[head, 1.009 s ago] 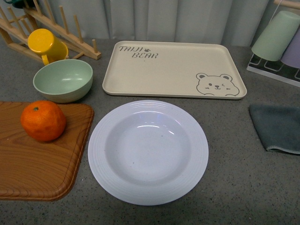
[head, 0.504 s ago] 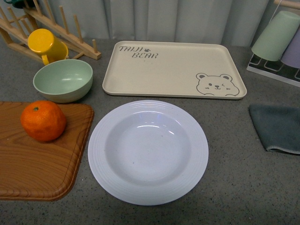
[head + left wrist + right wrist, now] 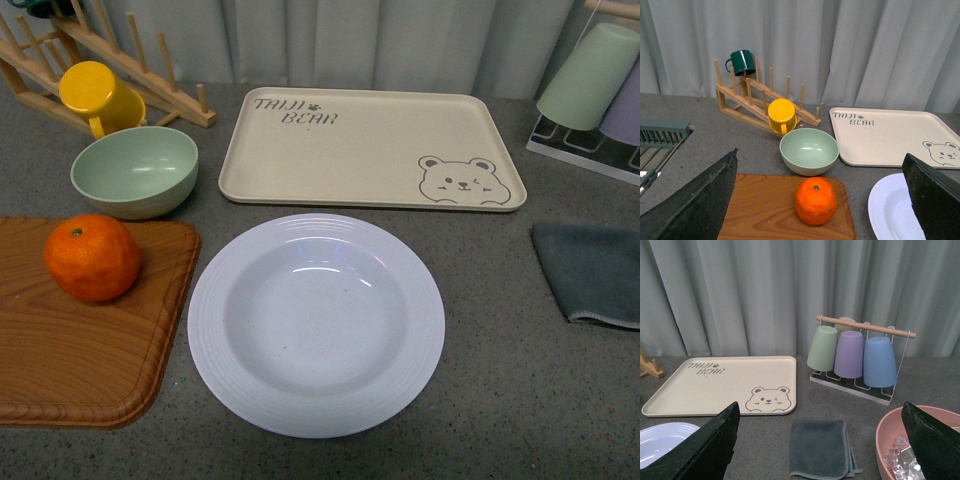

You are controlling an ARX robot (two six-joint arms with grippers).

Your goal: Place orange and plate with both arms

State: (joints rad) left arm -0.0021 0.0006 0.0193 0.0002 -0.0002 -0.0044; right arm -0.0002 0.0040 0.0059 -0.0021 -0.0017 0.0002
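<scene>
The orange (image 3: 92,257) sits on a wooden cutting board (image 3: 70,350) at the front left. The white ridged plate (image 3: 316,323) lies on the grey counter in the middle, right of the board. Neither arm shows in the front view. In the left wrist view the open left gripper (image 3: 820,200) hangs above the board with the orange (image 3: 815,200) between its black fingers (image 3: 695,200), not touching; the plate's edge (image 3: 890,210) shows there too. In the right wrist view the open, empty right gripper (image 3: 822,445) hangs above a grey cloth (image 3: 821,449), and the plate's edge (image 3: 662,440) shows.
A beige bear tray (image 3: 370,148) lies behind the plate. A pale green bowl (image 3: 134,170), a yellow mug (image 3: 97,97) and a wooden rack (image 3: 110,60) stand at the back left. The grey cloth (image 3: 590,272) and a cup rack (image 3: 595,90) are at the right. A pink bowl of ice (image 3: 920,445) sits nearby.
</scene>
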